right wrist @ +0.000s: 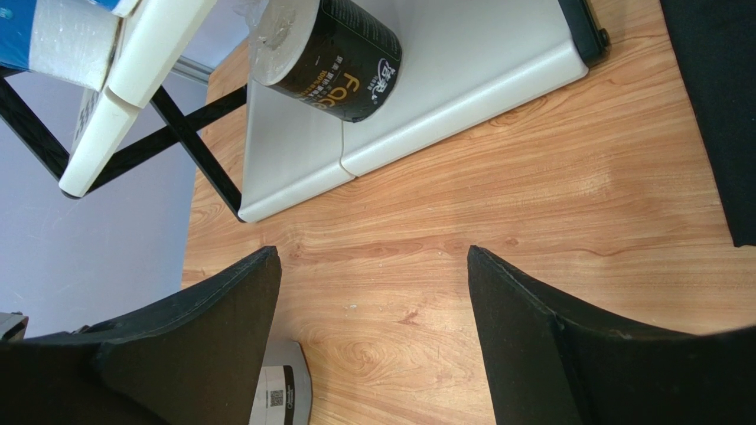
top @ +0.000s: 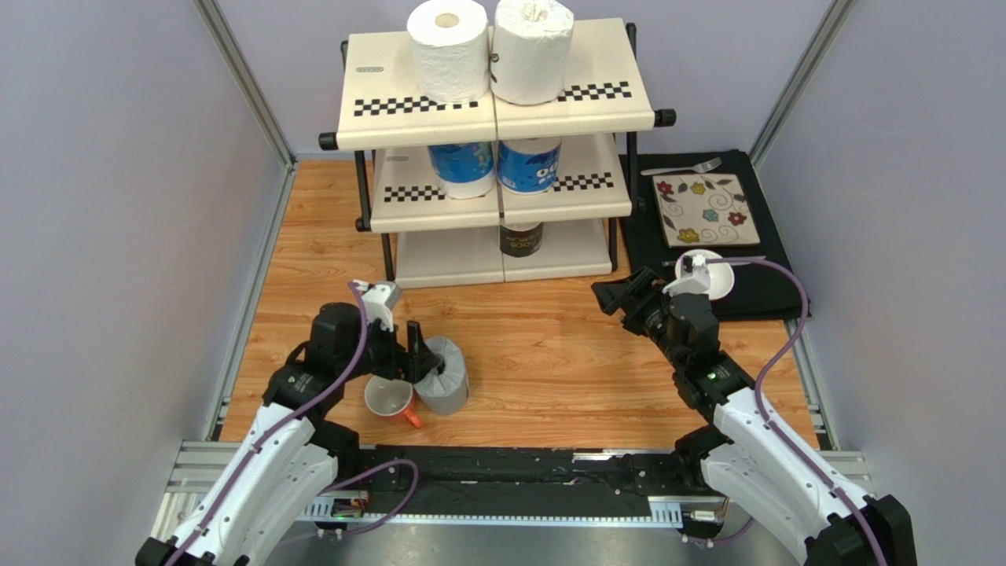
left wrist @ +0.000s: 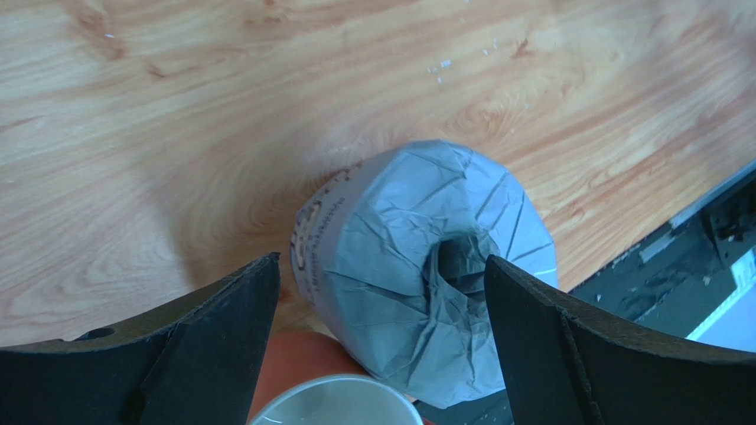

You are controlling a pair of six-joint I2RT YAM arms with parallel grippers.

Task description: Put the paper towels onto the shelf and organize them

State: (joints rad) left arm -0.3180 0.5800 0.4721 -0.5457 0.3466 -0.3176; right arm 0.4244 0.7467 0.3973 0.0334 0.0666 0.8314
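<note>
left gripper (left wrist: 380, 258): jaws spread, one finger over the grey roll's core hole and the other off its side, not clamped on it. One finger (left wrist: 568, 354) sits much closer to the wrap than the other, so the grasp is off-centre.

Roll stands on the wooden table (top: 555, 366), near the front edge, left of centre. The mug (top: 389, 397) is right beside it, orange handle toward the roll; can't tell if they touch.

Risks from here:
- Uneven close: the near finger lands first and shoves the roll into the mug or tips it.
- The far finger may catch the mug rim or handle and drag the mug along.
- The crinkled wrap looks soft, so a squeeze could crush it or let it slip on lift.

shelf (top: 390, 106): white rolls (top: 449, 50) on top, blue-printed rolls (top: 462, 168) in the middle, dark-wrapped roll (top: 521, 238) on the bottom tier (top: 567, 248) at its centre seam. The likely slot is beside that one. Headroom under the middle panel looks low, so the roll could clip its edge or knock its neighbour.

right gripper (right wrist: 373, 252): open, empty, over the table in front of the shelf's right end. It may crowd the approach.
</note>
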